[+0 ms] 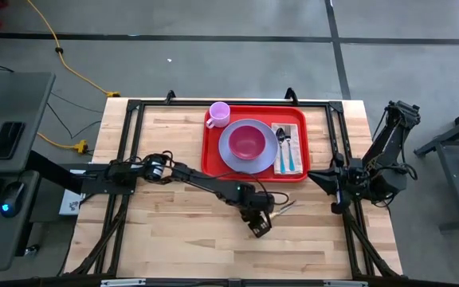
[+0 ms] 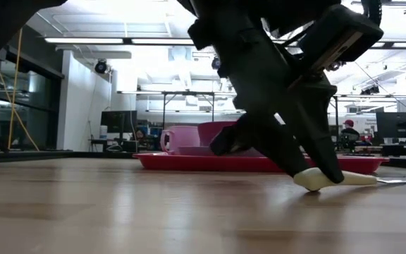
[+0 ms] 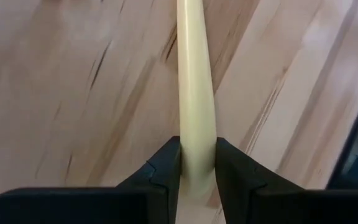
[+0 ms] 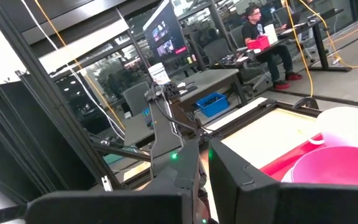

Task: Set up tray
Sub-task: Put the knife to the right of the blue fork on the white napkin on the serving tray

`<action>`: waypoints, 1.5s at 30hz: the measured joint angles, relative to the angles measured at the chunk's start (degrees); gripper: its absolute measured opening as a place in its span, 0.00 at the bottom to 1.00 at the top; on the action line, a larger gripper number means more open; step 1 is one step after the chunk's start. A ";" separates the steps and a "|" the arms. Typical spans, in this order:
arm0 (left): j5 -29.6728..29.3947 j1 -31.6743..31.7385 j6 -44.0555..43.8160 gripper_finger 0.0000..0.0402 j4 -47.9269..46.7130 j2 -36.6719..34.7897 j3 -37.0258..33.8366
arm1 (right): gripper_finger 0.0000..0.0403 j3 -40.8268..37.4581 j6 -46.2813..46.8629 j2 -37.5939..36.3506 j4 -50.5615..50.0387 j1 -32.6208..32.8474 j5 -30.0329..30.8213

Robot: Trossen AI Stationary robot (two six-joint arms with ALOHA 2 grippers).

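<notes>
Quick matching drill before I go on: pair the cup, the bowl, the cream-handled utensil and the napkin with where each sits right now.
Things:
1. cup
2. bowl
3. cream-handled utensil
4. napkin

Places:
A. on the plate in the middle of the tray
B. on the bare wood, clamped in the left gripper jaws
C. right side of the tray, under cutlery
D. far left corner of the tray

Pairs: 1-D, 2-A, 3-B, 4-C

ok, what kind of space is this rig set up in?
Likely a robotics lab or open office workshop: concrete floor with a yellow cable, a desk with keyboard and mouse beside the wooden table, and a person at a workstation behind.
</notes>
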 joint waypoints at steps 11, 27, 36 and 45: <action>-8.20 -3.04 -2.86 0.29 -8.78 -2.86 -0.17 | 0.04 0.00 0.00 0.00 -0.25 0.02 -1.52; -11.01 -7.44 -14.56 0.29 -15.24 -3.81 -0.26 | 0.04 0.00 -0.02 0.00 -1.91 0.02 -1.68; -11.61 -7.95 -27.23 0.29 -13.88 -5.07 -0.54 | 0.04 0.00 -0.39 0.00 -3.73 0.04 -4.78; -12.68 -7.97 -35.40 0.29 -13.01 -5.45 -0.61 | 0.04 0.00 -0.37 0.00 -4.46 0.04 -11.93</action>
